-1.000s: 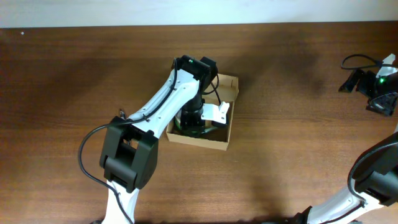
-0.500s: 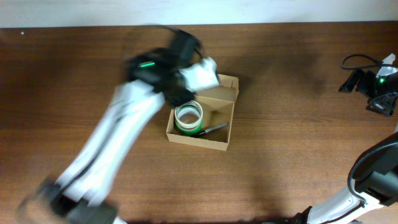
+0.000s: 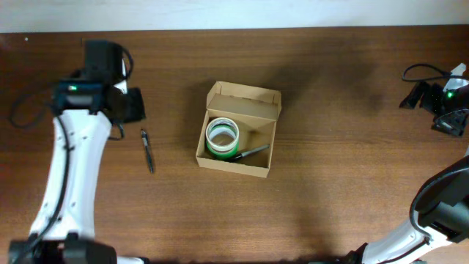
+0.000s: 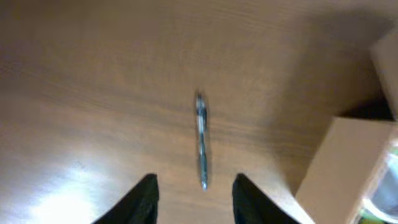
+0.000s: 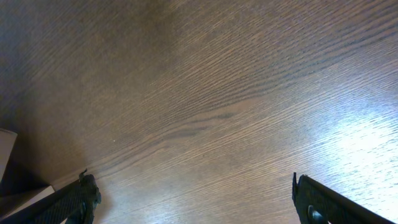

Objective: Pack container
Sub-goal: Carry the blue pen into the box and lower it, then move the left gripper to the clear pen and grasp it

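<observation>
The tan cardboard container [image 3: 256,170] stands open at the table's middle, its flap lid [image 3: 245,104] raised at the back. Inside lie a white and green tape roll [image 3: 223,137] and a dark marker [image 3: 253,152]. A pen [image 3: 147,150] lies on the table left of the box; it also shows in the left wrist view [image 4: 201,140]. My left gripper [image 3: 136,107] is open and empty just above the pen's far end; in the left wrist view [image 4: 194,194] the pen lies ahead of the fingers. My right gripper [image 3: 445,103] is open and empty at the far right edge.
The box's corner shows at the right of the left wrist view [image 4: 348,162]. A black cable [image 3: 421,70] loops near the right gripper. Bare wood lies under the right gripper [image 5: 193,199].
My left arm has swung out of the box and far to the left, ending over the pen. The tape roll and marker stay in the box. The right arm has not moved.
</observation>
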Action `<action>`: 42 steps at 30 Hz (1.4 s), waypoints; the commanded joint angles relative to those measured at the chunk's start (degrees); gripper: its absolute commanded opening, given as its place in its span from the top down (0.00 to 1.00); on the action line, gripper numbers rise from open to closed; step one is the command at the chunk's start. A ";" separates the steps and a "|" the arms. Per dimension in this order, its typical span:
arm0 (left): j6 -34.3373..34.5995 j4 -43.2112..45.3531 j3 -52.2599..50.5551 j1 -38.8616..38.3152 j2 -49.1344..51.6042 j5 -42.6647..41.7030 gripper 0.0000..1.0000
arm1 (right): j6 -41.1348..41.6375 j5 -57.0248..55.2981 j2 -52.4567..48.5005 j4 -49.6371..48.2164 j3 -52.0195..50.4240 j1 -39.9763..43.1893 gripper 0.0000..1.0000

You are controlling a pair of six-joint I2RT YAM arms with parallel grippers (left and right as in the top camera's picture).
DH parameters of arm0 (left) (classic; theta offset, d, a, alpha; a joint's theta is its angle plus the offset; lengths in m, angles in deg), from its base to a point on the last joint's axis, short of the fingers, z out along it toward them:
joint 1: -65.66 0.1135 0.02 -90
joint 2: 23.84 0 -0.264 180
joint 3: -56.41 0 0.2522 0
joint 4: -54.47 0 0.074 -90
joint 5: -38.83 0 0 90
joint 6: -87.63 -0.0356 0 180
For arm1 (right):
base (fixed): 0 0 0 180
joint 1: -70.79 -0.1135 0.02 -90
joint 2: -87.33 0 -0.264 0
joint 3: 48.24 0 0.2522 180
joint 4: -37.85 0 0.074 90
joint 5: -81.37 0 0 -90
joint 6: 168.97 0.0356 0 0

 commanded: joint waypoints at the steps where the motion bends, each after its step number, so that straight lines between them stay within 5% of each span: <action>1: 6.58 2.21 -6.45 0.13 1.92 0.20 0.58 | 0.13 -0.74 -0.07 0.00 0.04 -0.26 0.01; 12: 8.50 9.46 -16.44 0.13 11.02 -3.26 0.56 | 0.13 -0.74 -0.07 0.00 0.04 -0.26 0.01; 42: -0.59 15.17 -17.09 4.61 17.46 -7.87 0.57 | 0.11 -0.74 -0.07 0.00 0.04 -0.26 0.01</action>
